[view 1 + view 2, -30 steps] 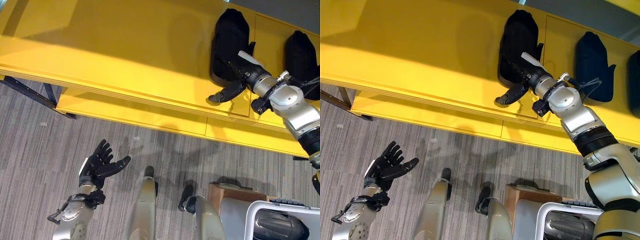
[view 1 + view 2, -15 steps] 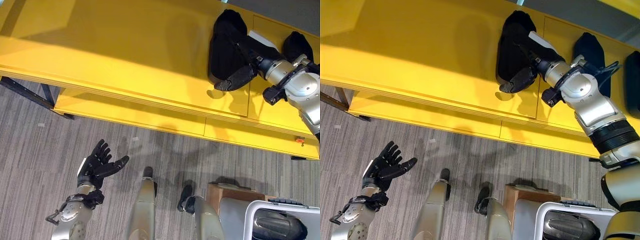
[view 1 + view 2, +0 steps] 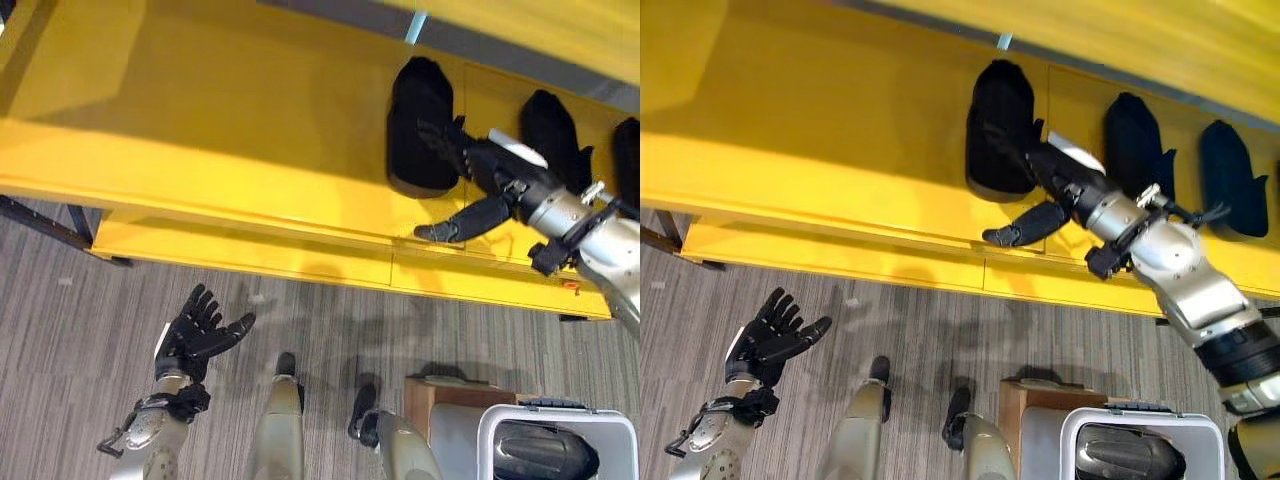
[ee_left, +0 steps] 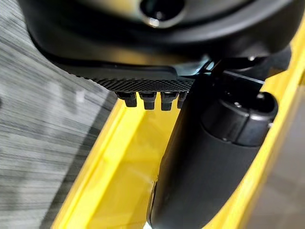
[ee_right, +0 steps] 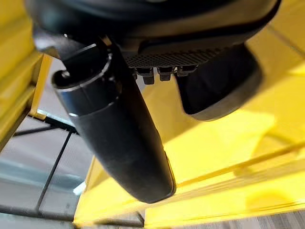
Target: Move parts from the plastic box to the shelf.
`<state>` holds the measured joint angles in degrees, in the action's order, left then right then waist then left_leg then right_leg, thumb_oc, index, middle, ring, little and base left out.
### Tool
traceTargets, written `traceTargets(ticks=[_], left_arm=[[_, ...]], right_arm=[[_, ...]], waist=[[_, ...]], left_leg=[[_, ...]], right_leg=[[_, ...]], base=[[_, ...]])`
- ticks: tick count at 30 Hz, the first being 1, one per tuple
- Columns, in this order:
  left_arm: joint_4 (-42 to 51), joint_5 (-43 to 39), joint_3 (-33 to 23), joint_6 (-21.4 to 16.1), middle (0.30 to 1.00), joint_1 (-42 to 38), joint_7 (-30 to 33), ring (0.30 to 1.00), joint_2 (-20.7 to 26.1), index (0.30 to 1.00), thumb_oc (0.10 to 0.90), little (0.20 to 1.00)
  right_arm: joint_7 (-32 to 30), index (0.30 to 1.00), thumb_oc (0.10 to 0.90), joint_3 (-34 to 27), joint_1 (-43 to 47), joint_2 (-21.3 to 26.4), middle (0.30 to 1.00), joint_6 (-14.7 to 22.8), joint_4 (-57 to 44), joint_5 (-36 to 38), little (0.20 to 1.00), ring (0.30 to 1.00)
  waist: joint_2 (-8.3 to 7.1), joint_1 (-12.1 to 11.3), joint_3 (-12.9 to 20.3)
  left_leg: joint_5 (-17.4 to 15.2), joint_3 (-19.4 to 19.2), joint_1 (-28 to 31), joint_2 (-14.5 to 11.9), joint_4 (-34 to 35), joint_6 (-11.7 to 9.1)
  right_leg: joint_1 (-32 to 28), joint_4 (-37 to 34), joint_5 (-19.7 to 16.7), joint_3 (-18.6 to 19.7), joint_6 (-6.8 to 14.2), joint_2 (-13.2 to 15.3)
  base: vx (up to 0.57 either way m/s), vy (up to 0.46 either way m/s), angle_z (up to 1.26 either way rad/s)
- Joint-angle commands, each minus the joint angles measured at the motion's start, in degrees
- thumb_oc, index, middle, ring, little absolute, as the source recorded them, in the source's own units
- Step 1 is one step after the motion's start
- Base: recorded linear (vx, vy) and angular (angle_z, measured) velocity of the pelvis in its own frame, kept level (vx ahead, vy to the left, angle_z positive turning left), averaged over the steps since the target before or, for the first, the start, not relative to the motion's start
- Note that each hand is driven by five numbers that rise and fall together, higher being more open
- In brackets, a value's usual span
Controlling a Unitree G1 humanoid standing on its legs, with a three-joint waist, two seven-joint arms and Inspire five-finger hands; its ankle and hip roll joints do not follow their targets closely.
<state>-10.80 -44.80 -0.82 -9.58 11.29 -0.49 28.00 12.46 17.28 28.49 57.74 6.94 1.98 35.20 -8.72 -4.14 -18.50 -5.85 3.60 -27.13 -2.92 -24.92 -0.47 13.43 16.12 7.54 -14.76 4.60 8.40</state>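
right hand open beside a black part on the shelf

up on the yellow shelf (image 3: 200, 130), the right hand (image 3: 470, 165) reaches in from the right side with its fingers spread and straight and its thumb (image 3: 462, 220) stretched out toward the shelf's front edge. it holds nothing. its fingers lie against the right flank of a black part (image 3: 420, 125) that stands on the shelf near the back edge; whether they actually touch it cannot be told. further toward the right end of the shelf, a second black part (image 3: 1135, 145) and a third (image 3: 1232, 180) sit in a row, apart from each other.

down by the lower right, the plastic box (image 3: 1140, 440) stands on the grey carpet (image 3: 80, 320), with another dark part (image 3: 1125, 455) lying inside it. just beside the box, on its left, is a brown wooden block (image 3: 1025, 400).

the left hand (image 3: 195, 335) hangs low over the carpet in front of the shelf, well apart from the box, palm facing inward, fingers loosely spread and empty.
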Motion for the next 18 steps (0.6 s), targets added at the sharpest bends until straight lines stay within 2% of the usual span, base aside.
traceTargets(ticks=[1,5,6,8,10,15,18], left_arm=[[2.6,-0.7,-0.4,-4.2,1.0,1.1,-1.4,1.0,1.4,1.0,0.9,1.0],[2.6,0.2,0.0,-3.7,1.0,1.2,-1.5,1.0,-0.8,1.0,0.9,1.0],[2.5,0.2,0.5,-3.7,1.0,1.1,-1.6,1.0,-1.7,1.0,0.9,1.0],[2.6,1.0,0.2,-3.5,1.0,1.4,-1.9,1.0,-2.4,1.0,0.9,1.0],[2.6,2.0,-0.2,-3.4,1.0,1.6,-2.2,1.0,-3.2,1.0,0.9,1.0],[2.2,4.8,0.3,-3.6,1.0,2.2,-2.5,1.0,-4.9,1.0,0.9,1.0],[1.7,6.1,0.7,-4.1,1.0,2.0,-1.7,1.0,-6.2,1.0,0.9,1.0]], right_arm=[[-0.8,1.0,0.9,-5.9,-1.3,-3.8,1.0,5.7,-2.2,6.3,1.0,1.0],[0.2,1.0,0.9,-10.1,-10.6,-10.4,1.0,5.5,-7.2,8.2,1.0,1.0],[0.4,1.0,0.9,-10.7,-13.3,-13.7,1.0,5.5,-7.7,9.8,1.0,1.0],[2.0,1.0,0.9,-11.1,-16.4,-14.6,1.0,5.0,-11.6,8.3,1.0,1.0],[2.0,1.0,0.9,-11.9,-20.3,-17.8,1.0,4.8,-11.9,8.9,1.0,1.0],[1.0,1.0,0.9,-11.7,-27.7,-27.2,1.0,4.1,-13.3,6.0,1.0,1.0],[-0.4,1.0,0.9,-10.1,-30.4,-34.4,1.0,4.3,-11.0,6.6,1.0,1.0]], waist=[[-0.39,0.8,8.1],[0.03,1.3,10.4],[0.19,1.5,11.1],[0.33,1.8,12.4],[0.63,2.0,13.7],[1.2,2.8,16.5],[1.57,3.2,17.5]], left_leg=[[1.7,2.0,4.0,-3.5,7.3,-1.7],[3.5,1.3,8.1,-3.4,13.1,-2.0],[3.8,0.9,9.6,-3.5,14.9,-2.1],[4.9,0.7,10.8,-3.3,17.2,-2.2],[5.7,0.6,12.1,-3.4,19.7,-2.3],[7.0,-0.9,15.9,-3.2,25.1,-2.2],[7.1,-1.9,17.4,-3.2,26.6,-2.1]], right_leg=[[-3.6,-3.6,-3.3,0.1,3.5,3.3],[-7.5,-9.0,-5.5,-0.4,4.1,3.5],[-8.4,-10.1,-6.1,-0.2,4.3,3.3],[-9.3,-12.0,-6.9,-0.3,4.5,3.3],[-10.3,-13.7,-7.9,-0.4,4.8,3.6],[-12.2,-18.0,-10.3,0.6,5.5,3.9],[-12.7,-19.3,-11.0,1.4,5.7,4.0]], base=[[0.06,0.009,-0.04],[0.07,0.013,-0.04],[0.07,0.038,0.03],[0.06,0.033,0.03],[0.05,0.034,0.05],[0.04,0.053,0.01],[0.01,0.069,-0.09]])
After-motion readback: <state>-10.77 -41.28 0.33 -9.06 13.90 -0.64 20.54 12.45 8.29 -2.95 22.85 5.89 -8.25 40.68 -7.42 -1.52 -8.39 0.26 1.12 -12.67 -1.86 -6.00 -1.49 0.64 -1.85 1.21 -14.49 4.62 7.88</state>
